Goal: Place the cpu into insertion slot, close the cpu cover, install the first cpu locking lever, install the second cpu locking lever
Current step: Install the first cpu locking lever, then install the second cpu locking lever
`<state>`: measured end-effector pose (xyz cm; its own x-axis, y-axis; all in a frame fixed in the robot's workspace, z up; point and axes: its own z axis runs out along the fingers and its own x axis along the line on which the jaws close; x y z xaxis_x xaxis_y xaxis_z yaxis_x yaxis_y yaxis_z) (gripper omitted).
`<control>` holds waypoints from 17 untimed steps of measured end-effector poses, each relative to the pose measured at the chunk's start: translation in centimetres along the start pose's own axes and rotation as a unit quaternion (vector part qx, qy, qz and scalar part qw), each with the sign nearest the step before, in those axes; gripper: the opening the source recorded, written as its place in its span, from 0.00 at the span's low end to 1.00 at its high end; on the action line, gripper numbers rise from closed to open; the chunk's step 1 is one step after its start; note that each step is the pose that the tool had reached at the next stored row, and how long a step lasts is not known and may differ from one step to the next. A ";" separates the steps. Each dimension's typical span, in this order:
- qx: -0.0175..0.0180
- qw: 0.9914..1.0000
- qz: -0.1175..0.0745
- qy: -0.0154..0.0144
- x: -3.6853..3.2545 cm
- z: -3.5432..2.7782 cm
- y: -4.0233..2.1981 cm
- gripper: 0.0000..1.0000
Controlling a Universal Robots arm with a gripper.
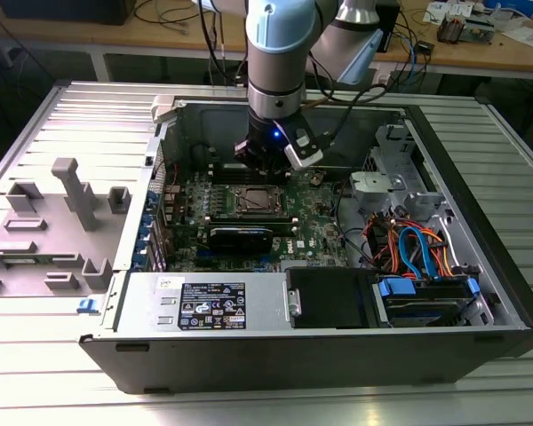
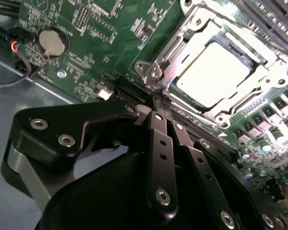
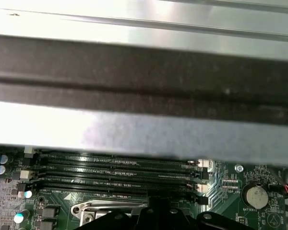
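- The cpu [image 2: 212, 76] is sitting flat in the insertion slot [image 2: 271, 79] on the green motherboard [image 2: 115, 28], its dull silver top showing bright in the second wrist view.
- The cpu cover [image 2: 182, 50] is lying closed around the chip, its silver frame bordering the metal top on all sides; in the exterior view the socket [image 1: 251, 201] is showing as a dark square with a silver border, near the middle of the board.
- The gripper [image 2: 161, 98] is reaching down at one corner of the cover, its two black fingers pressed together with the tips meeting right beside a silver corner screw [image 2: 156, 73].
- Whether a thin lever wire is being pinched between the tips cannot be told.
- In the exterior view the gripper [image 1: 265, 160] is hanging just behind the socket, under the grey and blue arm [image 1: 275, 53].
- Long black memory slots [image 3: 115, 172] are running in parallel rows beside the socket in the first wrist view, with a round coin battery [image 3: 255, 195] off to one end.
- The same battery [image 2: 54, 42] is showing in the second wrist view, well apart from the socket.
- The open computer case [image 1: 480, 337] is lying on a ribbed metal table [image 1: 62, 373], with grey fixtures [image 1: 75, 191] standing toward the exterior view's left.
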<state>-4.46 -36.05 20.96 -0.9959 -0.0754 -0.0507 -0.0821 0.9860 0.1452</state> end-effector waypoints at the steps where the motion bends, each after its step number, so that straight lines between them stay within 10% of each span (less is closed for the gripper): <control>1: 0.000 1.000 0.000 0.000 0.01 -0.02 -0.12 0.11; 17: 0.001 1.000 0.000 0.000 0.02 -0.05 -0.35 0.11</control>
<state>-4.46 -36.40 20.96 -0.9959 -0.0755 -0.0505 -0.0820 0.9864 0.1424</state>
